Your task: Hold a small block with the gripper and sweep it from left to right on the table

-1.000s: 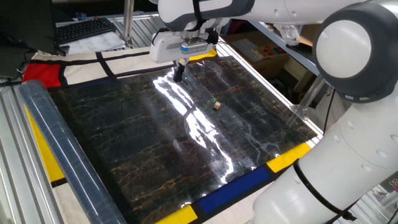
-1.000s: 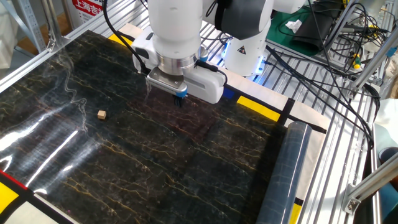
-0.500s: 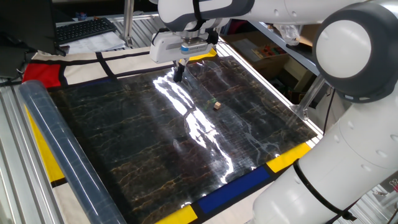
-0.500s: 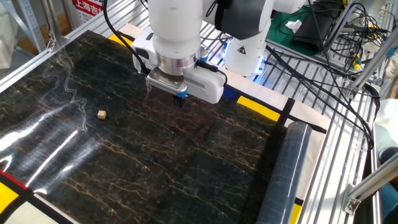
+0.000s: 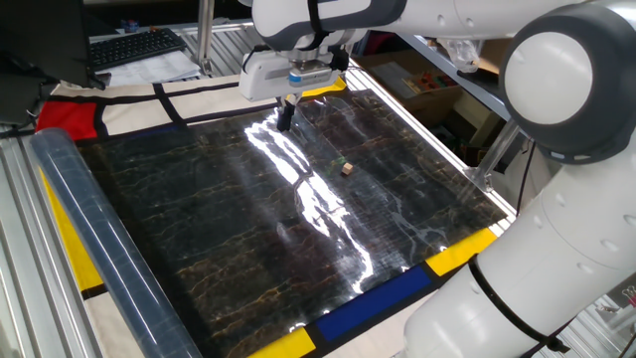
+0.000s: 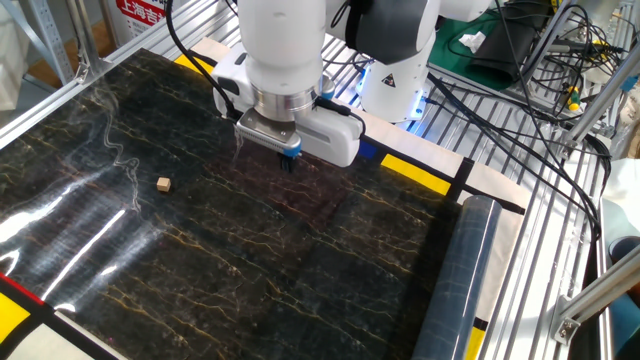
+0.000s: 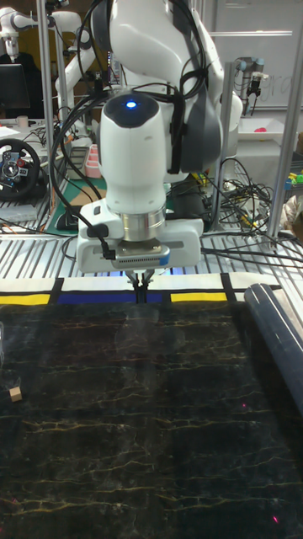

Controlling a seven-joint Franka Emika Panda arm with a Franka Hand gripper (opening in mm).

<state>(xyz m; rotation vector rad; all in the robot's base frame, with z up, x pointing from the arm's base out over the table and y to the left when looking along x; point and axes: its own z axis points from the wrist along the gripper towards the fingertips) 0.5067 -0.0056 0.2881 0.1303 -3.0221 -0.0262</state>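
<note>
Two dark fingers of the tool [image 6: 287,160] point straight down, pressed together with nothing between them, their tips hanging well above the black marbled tabletop [image 6: 250,260] near its far edge. The white arm [image 7: 139,152] stands upright over it, wrist vertical. The small block [image 6: 163,184] lies alone on the tabletop, well apart from the tool, with bare surface between them; a clear rolled sheet [image 6: 455,285] lies along one edge.
</note>
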